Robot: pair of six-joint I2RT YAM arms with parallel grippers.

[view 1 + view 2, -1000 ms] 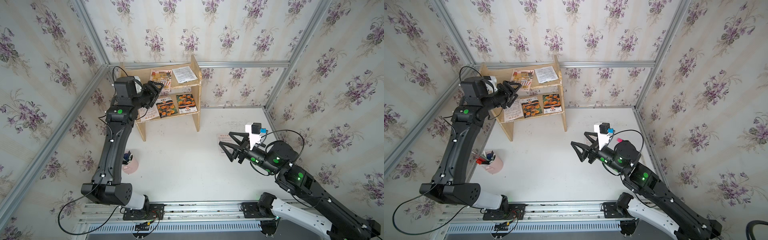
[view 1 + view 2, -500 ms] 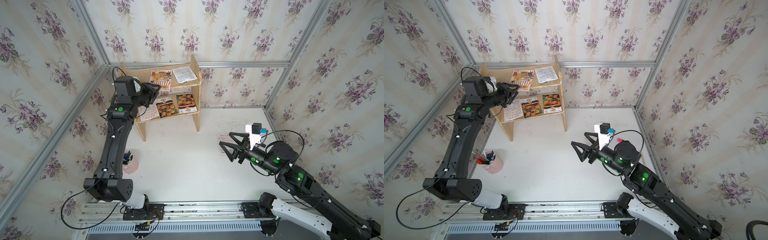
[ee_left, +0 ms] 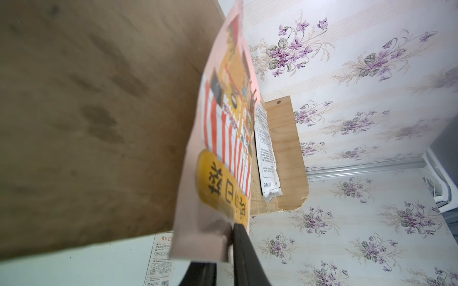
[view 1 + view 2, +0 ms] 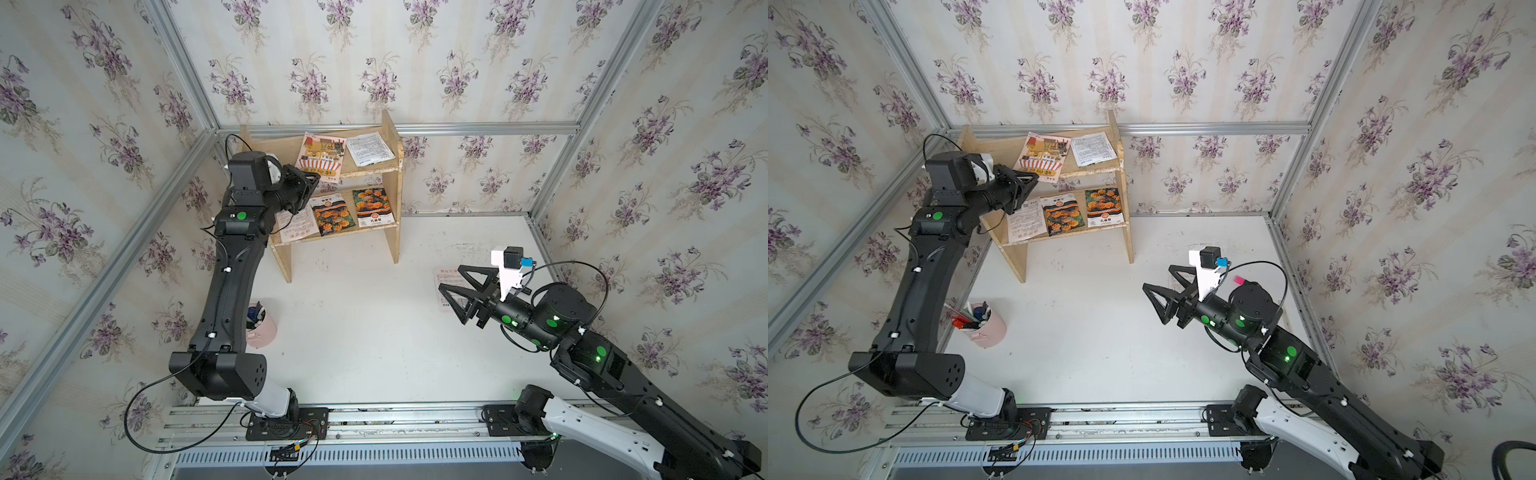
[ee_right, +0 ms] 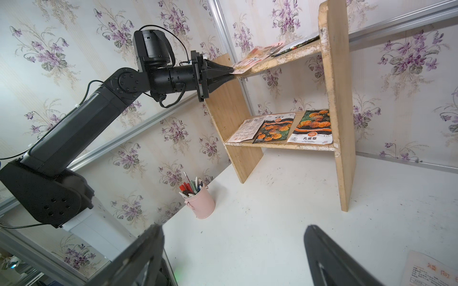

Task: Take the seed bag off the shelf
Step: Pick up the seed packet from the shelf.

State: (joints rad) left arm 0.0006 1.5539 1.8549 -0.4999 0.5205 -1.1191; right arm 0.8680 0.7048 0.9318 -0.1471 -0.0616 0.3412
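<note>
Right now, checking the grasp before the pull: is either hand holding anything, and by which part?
Left hand pinches the pink striped paper seed packet by its overhanging corner; right hand holds nothing.

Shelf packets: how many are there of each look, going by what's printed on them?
Orange-flower packets: 2
White text-only packets: 2
Striped pink packet: 1
Total on the shelf: 5

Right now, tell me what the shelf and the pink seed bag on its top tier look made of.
Shelf: pale unfinished wood, probably plywood; grain shows, board edges chipped. Seed bag: thin printed paper or film, matte pink; curves at its gripped corner.
</note>
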